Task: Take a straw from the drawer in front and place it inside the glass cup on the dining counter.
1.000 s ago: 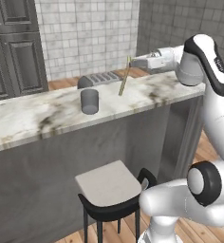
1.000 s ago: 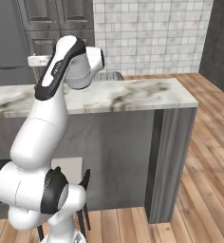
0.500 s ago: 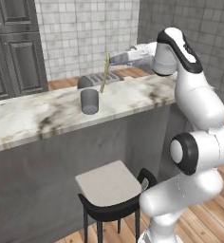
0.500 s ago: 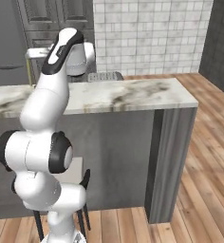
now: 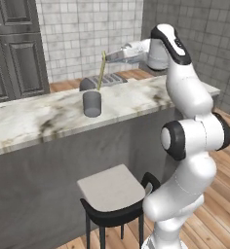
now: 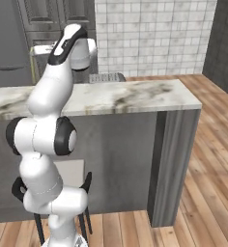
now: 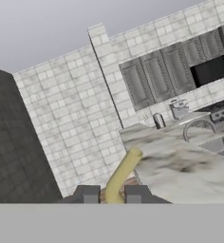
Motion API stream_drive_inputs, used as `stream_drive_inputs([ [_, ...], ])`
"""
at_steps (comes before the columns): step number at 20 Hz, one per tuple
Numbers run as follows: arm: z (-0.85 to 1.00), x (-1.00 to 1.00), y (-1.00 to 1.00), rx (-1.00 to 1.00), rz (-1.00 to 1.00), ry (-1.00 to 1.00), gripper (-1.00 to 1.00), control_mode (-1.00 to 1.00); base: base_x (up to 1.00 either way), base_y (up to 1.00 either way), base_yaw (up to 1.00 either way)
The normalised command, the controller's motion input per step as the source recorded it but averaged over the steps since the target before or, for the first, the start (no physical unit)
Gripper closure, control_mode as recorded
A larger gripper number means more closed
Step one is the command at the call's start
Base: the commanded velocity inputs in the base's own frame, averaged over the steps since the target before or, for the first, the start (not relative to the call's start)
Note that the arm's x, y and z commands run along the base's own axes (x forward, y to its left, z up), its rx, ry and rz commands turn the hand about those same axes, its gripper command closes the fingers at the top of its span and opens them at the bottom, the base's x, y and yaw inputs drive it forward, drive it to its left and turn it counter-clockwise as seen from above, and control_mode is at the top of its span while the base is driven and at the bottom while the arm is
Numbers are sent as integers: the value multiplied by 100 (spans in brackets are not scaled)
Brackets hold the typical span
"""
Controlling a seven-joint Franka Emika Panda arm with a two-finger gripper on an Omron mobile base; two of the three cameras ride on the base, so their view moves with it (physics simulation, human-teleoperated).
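Jaws pinched on straw (image 5: 102,71), tilted above glass cup (image 5: 92,103) (cup in left base view), 2 fingertips (image 7: 88,194) in hand view

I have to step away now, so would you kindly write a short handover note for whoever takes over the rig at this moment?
Gripper: shut on the thin pale-yellow straw, held at its top end.
Straw: tilted, lower end just above the rim of the small grey translucent glass cup, not yet inside it.
Cup: upright on the white-and-grey marbled dining counter.
Done: straw fetched and carried over the counter.
Left: line the straw's tip up over the cup's mouth, lower it in, open the gripper, withdraw.
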Motion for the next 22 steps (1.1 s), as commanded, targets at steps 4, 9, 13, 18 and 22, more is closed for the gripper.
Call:
stream_drive_inputs([
  [4, 0, 39, 0, -2, 2, 0, 100, -100, 0, 0, 0],
  [9, 0, 36, 7, -3, 2, 0, 100, -100, 0, 0, 0],
  [13, -1, 21, 17, -5, 1, 0, 100, -100, 0, 0, 0],
  [18, -10, 3, 21, -7, 0, -2, 100, -100, 0, 0, 0],
  [22, -35, -5, 9, -9, 0, -7, 100, -100, 0, 0, 0],
])
